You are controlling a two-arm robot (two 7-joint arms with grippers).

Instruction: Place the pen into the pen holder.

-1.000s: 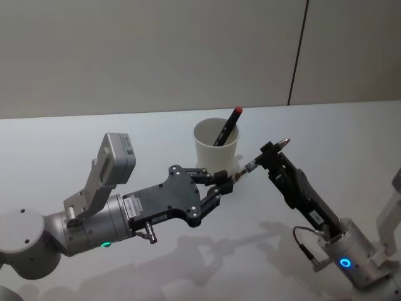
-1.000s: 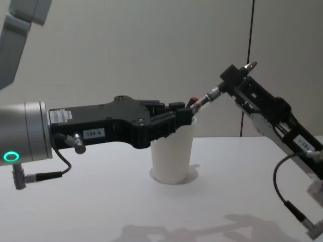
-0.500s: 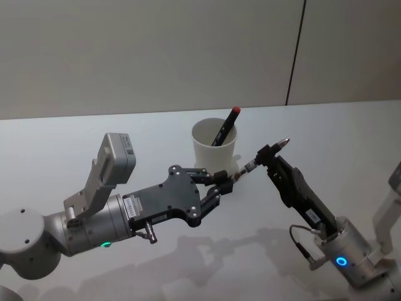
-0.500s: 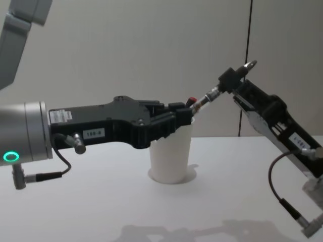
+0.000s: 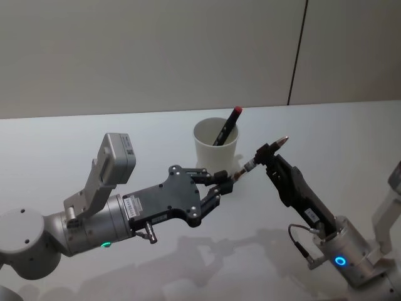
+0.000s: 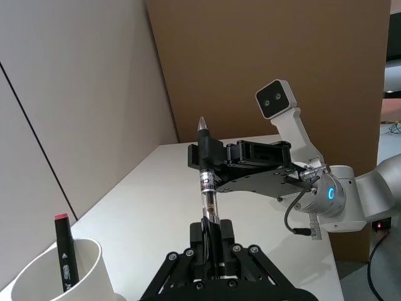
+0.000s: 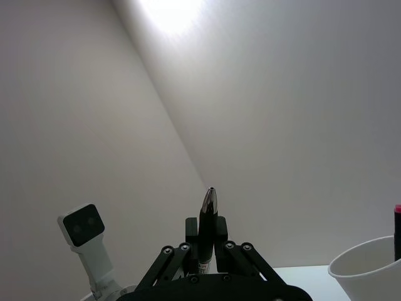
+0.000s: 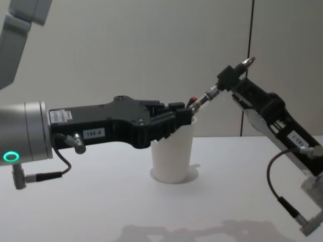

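My left gripper (image 5: 226,183): clamps ballpoint (image 5: 247,166).
My right gripper (image 5: 268,150): seemingly grips it too, barely shifted.
Pen (image 5: 227,127): not yet in pen holder (image 5: 207,152).

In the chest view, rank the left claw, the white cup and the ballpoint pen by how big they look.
1. left claw, though nearness to the camera inflates it.
2. white cup.
3. ballpoint pen, with only a short stretch of it showing.

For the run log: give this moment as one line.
pen: not yet in pen holder | left gripper: shut on silver-tipped pen | right gripper: shut on its other end
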